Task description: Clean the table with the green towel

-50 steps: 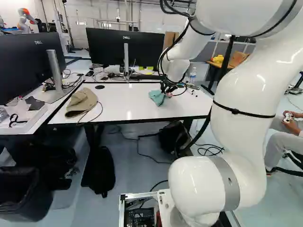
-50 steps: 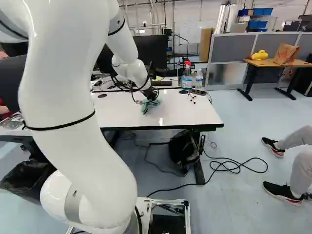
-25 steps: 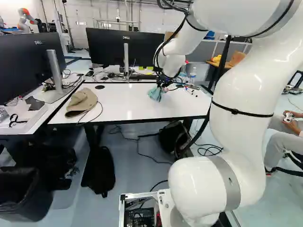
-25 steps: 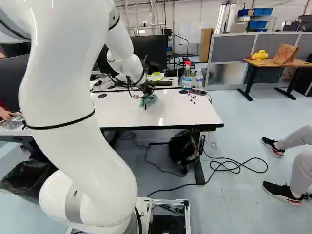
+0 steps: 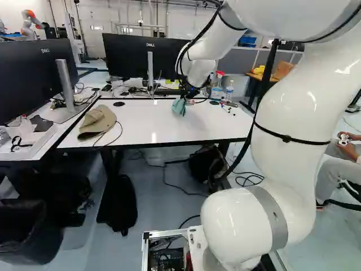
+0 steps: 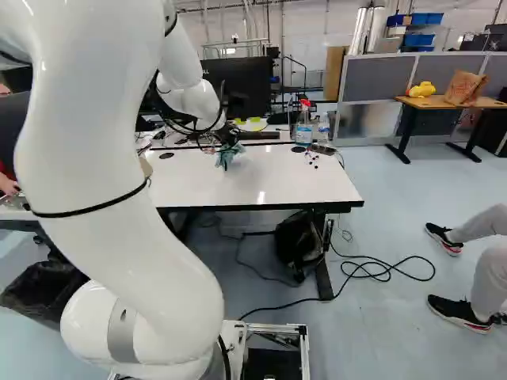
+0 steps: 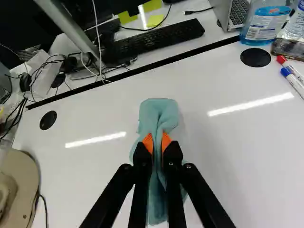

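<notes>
Wrist view, green towel (image 7: pixel 159 111), bunched, pinched

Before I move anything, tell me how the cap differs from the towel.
The cap is tan; the towel is teal. The cap rests ungripped on the table; the towel is pinched and bunched in the gripper. Both look like cloth.

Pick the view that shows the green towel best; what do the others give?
Wrist view: the towel shows large, folds visible, pinched between the gripper's two fingers. The left and right base views show only a small bluish-green bunch below the gripper, over the white table.
</notes>
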`<state>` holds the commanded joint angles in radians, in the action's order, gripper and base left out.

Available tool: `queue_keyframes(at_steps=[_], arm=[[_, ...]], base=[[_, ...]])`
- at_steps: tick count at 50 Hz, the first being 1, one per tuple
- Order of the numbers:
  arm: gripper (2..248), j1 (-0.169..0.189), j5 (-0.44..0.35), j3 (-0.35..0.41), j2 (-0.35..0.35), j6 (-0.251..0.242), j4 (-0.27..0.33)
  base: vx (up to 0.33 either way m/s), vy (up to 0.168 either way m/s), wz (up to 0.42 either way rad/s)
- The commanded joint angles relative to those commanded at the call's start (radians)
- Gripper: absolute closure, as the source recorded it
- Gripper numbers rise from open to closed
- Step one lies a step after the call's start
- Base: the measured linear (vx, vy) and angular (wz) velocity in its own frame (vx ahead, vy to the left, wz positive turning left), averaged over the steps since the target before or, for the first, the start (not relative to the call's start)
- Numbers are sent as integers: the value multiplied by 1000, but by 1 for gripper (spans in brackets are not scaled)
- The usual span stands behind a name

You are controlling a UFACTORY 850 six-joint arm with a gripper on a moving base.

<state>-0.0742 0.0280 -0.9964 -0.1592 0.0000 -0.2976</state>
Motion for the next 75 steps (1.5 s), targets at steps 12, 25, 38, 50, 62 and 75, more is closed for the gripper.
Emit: queue_keyframes(at_steps=[12,25,38,50,62,75], arm=[[209,-29,0,36,33,0,0],[209,-39,0,101,94,0,0],[209,-44,0,170,160,0,0],[209,-35,0,230,221,0,0],[209,-8,0,275,267,0,0],[209,-8,0,275,267,0,0]], base=[[0,0,0],[0,0,0],[0,0,0],[0,0,0],[0,0,0],[0,0,0]])
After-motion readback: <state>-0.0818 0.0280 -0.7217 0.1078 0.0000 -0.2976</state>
